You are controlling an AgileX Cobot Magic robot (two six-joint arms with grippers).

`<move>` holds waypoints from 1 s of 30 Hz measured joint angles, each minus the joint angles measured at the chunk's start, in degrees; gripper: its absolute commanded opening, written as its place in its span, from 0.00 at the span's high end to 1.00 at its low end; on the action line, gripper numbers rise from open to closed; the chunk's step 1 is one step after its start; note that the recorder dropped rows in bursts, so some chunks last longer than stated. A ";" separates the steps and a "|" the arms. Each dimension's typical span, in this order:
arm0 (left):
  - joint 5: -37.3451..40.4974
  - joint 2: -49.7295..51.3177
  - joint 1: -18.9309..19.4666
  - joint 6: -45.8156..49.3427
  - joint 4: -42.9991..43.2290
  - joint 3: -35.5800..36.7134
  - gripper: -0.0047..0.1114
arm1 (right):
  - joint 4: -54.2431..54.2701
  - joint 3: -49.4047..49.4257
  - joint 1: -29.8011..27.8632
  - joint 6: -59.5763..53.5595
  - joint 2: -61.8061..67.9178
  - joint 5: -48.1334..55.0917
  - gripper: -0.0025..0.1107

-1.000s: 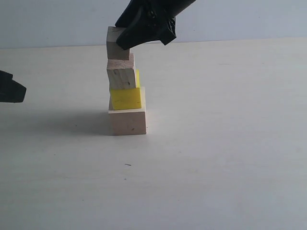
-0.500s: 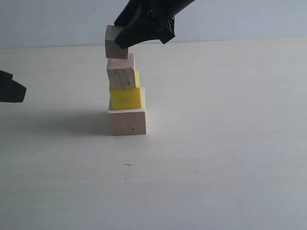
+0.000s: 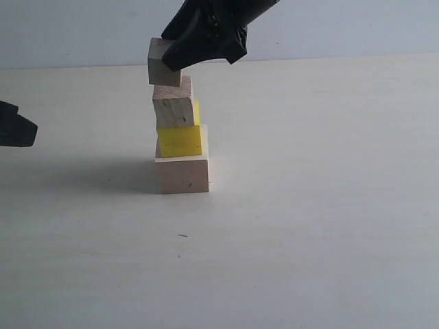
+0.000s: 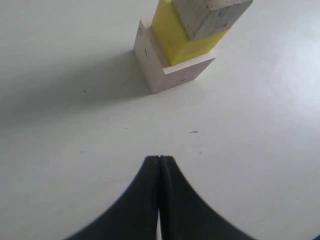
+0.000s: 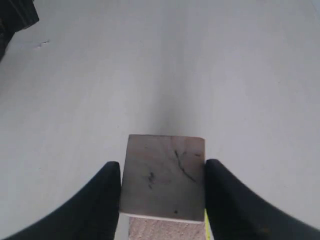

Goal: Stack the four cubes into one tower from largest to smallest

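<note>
The tower stands left of centre: a large pale wooden cube (image 3: 184,175), a yellow cube (image 3: 181,140) on it, then a medium wooden cube (image 3: 173,110). My right gripper (image 3: 177,58) is shut on the tiny wooden cube (image 3: 162,62), held at the medium cube's top and overhanging to the left. I cannot tell if they touch. In the right wrist view the tiny cube (image 5: 164,175) sits between the fingers (image 5: 107,195), with the medium cube (image 5: 165,231) just below. My left gripper (image 4: 159,159) is shut and empty, raised and apart from the large cube (image 4: 170,70).
The pale tabletop (image 3: 309,226) spreads around the tower, with a plain wall behind. My left gripper (image 3: 14,127) shows at the far left edge of the exterior view, well away from the tower.
My right gripper has shifted the tiny cube slightly left over the medium cube. The three stacked cubes and the left gripper have not moved.
</note>
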 measured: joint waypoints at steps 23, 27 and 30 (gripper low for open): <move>0.00 0.00 0.00 0.00 0.00 0.00 0.96 | -3.74 0.00 0.00 0.19 0.09 0.00 0.98; 0.00 0.00 0.00 0.00 0.00 0.00 0.96 | -2.12 0.00 0.00 0.19 0.09 0.00 0.98; 0.00 0.00 0.00 0.00 0.00 0.00 0.96 | -1.99 0.00 0.00 0.19 0.09 0.00 0.98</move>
